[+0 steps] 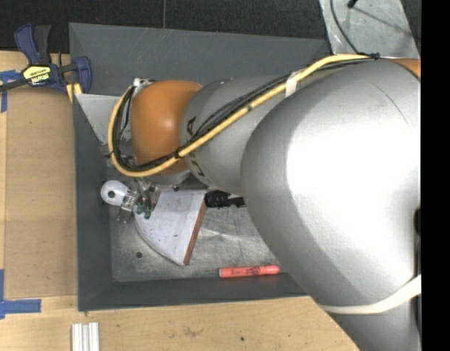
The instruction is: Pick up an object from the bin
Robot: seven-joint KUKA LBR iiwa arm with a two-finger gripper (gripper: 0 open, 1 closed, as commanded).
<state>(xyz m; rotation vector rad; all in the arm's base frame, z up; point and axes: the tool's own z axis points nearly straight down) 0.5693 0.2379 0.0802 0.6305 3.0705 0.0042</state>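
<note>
A: Three loose things lie on the floor of the grey metal bin [93, 254]. Which one is the hand at?

B: The hand [139, 205], below the arm's rounded orange cover [158, 123], is over the flat white quarter-round board with a brown edge [170, 229]. The board spreads from the hand to the right and down the view, so the hand stands at its upper left corner.

A: Touching it?

B: It is right at that corner, but I cannot tell whether it touches. Nor can I tell whether the hand is wide or narrow, because the parts there are too small and crowded.

A: How does the board lie?

B: Flat on the floor. Its brown straight edge is the side farthest right of the hand. That edge runs nearly up and down the view, with its lower end leaning a little back toward the hand. The curved side faces down and left, passing just below the hand.

A: And the others?

B: A small white rounded plastic piece [112, 193] sits just left of the hand, so close that I cannot say whether they touch. A slim red marker pen [248, 271] lies well below and to the right of the hand, apart from the board, its long axis nearly left to right.

A: That black stub?

B: A short black cylinder [223, 199] lies right of the hand, just past the board's upper right corner, running under the big silver arm [327, 174]. I cannot tell whether it is loose or part of the robot.
</note>
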